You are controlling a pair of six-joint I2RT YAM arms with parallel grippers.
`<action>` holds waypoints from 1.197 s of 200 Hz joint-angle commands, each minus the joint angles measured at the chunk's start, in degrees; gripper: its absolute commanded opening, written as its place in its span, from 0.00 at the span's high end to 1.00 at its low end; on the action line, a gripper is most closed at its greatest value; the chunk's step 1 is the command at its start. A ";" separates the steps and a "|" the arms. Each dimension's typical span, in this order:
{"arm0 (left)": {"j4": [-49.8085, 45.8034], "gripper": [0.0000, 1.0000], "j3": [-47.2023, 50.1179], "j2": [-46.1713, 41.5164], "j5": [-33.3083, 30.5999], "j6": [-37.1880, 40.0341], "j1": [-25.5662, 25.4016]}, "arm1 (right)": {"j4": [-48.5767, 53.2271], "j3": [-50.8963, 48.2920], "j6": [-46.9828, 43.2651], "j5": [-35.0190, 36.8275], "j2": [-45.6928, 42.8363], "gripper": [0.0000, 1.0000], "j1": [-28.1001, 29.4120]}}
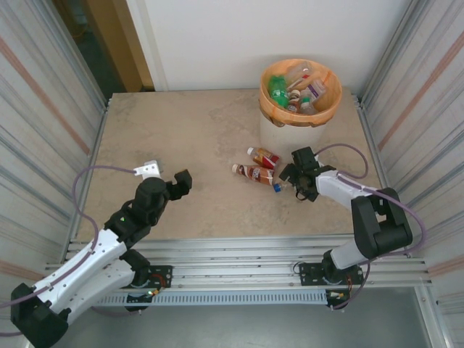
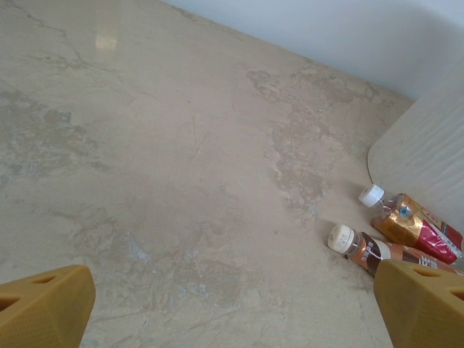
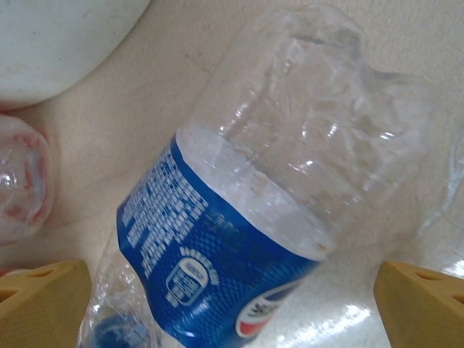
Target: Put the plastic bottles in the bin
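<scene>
Framing clear blue-label bottle (image 3: 239,217), R pincer (image 3: 232,304) open, bin (image 1: 279,134) nearby

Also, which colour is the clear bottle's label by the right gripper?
Blue label, white print; clearest in right wrist view.

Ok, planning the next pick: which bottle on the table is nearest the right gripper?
The clear bottle with the blue label, lying between the right gripper fingers. The red-labelled bottle and the brown bottle have white caps and lie beside it.
</scene>
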State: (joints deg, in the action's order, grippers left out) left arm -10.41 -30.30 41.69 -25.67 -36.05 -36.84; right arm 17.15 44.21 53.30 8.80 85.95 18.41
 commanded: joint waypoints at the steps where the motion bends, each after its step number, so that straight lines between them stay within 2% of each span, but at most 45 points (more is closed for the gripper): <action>1: 1.35 0.01 0.51 -0.40 -0.17 -0.33 0.30 | -1.90 1.40 1.90 2.34 1.89 0.02 0.37; 47: 1.80 0.01 0.69 -0.30 0.15 -0.42 0.61 | -2.16 2.33 0.96 3.68 5.60 0.02 0.15; 80: 1.79 0.01 0.69 -0.21 0.32 -0.45 0.66 | -1.94 2.20 -0.21 3.47 6.67 0.09 -0.43; 171: 1.36 0.01 1.10 -1.02 0.32 -1.04 0.79 | -1.64 0.11 -3.14 -0.10 5.28 0.47 -2.68; 214: 1.05 0.01 1.26 -1.63 0.10 -1.10 0.80 | 1.66 -0.44 -5.02 0.72 -0.82 0.61 -4.25; 239: 0.99 0.01 1.24 -1.72 0.09 -1.04 0.80 | 5.35 -0.18 -6.98 2.16 -7.32 0.65 -5.85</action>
State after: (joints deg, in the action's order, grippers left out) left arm -10.04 -29.85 40.86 -25.12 -36.27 -36.69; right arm 18.31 44.16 49.28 9.21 85.71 14.04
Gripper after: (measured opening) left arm 0.989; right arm 0.587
